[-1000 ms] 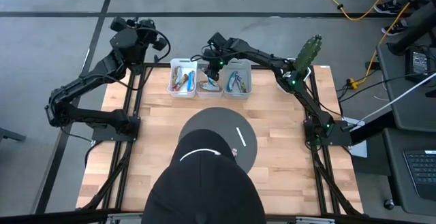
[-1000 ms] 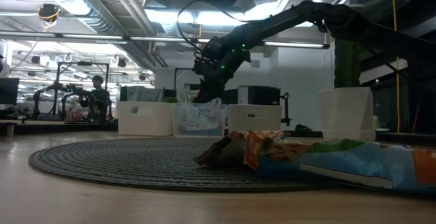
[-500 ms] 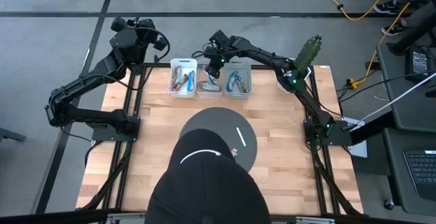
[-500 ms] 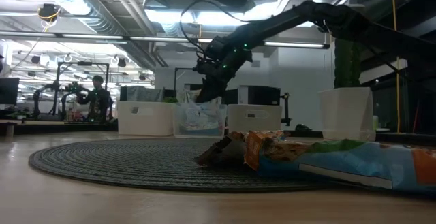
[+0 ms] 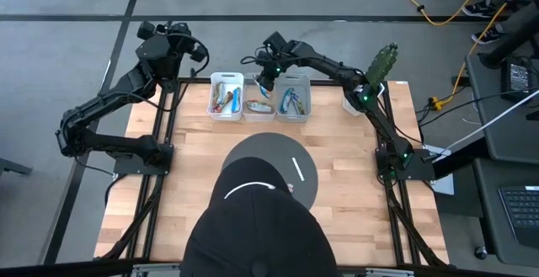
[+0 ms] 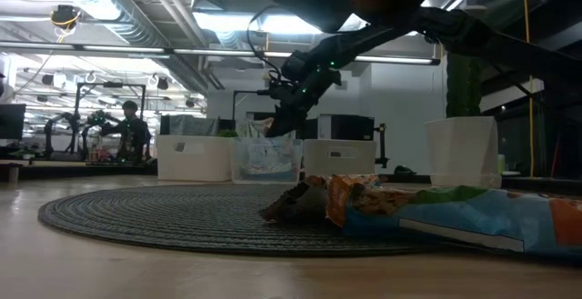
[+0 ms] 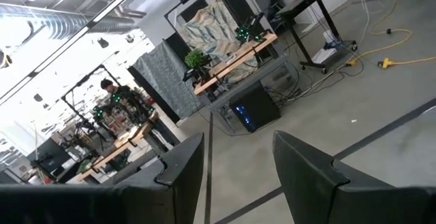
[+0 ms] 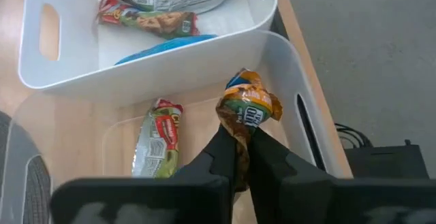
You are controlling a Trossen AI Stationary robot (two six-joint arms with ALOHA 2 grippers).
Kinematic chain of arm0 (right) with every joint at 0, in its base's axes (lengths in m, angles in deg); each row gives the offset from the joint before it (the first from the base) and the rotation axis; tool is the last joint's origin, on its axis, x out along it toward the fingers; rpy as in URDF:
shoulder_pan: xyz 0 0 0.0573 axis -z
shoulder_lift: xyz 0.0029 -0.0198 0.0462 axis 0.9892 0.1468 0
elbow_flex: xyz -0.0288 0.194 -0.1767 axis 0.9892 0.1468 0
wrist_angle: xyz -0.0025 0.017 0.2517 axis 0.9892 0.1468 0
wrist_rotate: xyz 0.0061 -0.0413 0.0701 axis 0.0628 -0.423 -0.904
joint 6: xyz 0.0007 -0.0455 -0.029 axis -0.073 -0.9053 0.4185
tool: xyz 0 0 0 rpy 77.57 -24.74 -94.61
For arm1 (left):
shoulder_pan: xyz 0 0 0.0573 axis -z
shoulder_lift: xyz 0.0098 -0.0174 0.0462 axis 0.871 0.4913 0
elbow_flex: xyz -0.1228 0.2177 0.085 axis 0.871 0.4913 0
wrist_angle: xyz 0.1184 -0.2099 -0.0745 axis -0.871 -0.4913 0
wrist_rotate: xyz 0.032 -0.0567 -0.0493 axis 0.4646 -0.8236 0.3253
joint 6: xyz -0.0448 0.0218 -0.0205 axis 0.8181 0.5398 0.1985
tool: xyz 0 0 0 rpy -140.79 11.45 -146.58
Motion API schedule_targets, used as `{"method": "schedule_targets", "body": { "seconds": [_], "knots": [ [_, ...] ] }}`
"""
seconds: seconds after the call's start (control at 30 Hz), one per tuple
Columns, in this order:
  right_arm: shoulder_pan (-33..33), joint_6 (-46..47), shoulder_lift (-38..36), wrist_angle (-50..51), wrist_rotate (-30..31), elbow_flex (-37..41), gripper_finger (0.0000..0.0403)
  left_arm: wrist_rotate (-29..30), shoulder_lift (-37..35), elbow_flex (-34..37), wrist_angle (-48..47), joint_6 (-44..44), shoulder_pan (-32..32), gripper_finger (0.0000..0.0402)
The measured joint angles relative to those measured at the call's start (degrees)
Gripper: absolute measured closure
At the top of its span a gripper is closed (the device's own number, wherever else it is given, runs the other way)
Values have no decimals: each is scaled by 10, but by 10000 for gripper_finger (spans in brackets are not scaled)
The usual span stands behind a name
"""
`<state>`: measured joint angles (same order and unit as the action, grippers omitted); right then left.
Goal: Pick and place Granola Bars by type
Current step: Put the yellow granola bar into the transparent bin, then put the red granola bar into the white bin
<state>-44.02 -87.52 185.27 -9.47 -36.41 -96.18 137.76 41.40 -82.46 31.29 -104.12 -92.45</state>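
My right gripper [image 5: 270, 73] is shut on an orange-brown granola bar [image 8: 248, 109] above the far end of the middle white bin [image 5: 259, 102], and it also shows in the low view [image 6: 281, 123]. A red-and-silver bar [image 8: 161, 137] lies on that bin's floor. The left bin [image 8: 146, 74] holds a red-green bar and a blue one. The right bin [image 5: 294, 98] holds blue wrappers. More bars [image 6: 364, 199] lie on the dark round mat [image 6: 164, 215]. My left gripper [image 7: 235, 163] is open and empty, raised beyond the table's far left corner [image 5: 173, 45]. My right gripper pinches one end of the orange-brown bar [image 8: 240, 137] between its two fingers [image 8: 216, 157]. The rest of the crinkled wrapper sticks out past the fingertips. The fingers slant down from the table's right side. The bar is lifted clear, over the middle bin.
A person's head in a black cap [image 5: 253, 226] covers the near part of the mat in the high view. A thin white stick [image 5: 296, 167] lies on the mat. A white pot with a green plant [image 5: 375, 79] stands at the far right corner.
My right gripper, still shut on the orange-brown bar, has gone a little toward the table's far edge above the middle bin.
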Motion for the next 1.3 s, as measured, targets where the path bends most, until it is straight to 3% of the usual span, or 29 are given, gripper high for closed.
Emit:
{"method": "schedule_targets", "body": {
  "seconds": [0.17, 0.5, 0.7, 1.3],
  "knots": [
    [-1, 0, 0, -1, 0, 0, 354, 0, 0, 0, 0, 3, 0, 233],
    [-1, 2, -3, 30, 21, 0, 217, -17, 0, 0, 0, 4, 0, 233],
    [-18, -2, -30, 46, 61, 0, 167, -31, 0, 0, 0, 4, 0, 233],
    [-63, -33, -16, 10, 90, -1, 185, -78, 0, 0, 0, 17, 0, 233]
  ]
}}
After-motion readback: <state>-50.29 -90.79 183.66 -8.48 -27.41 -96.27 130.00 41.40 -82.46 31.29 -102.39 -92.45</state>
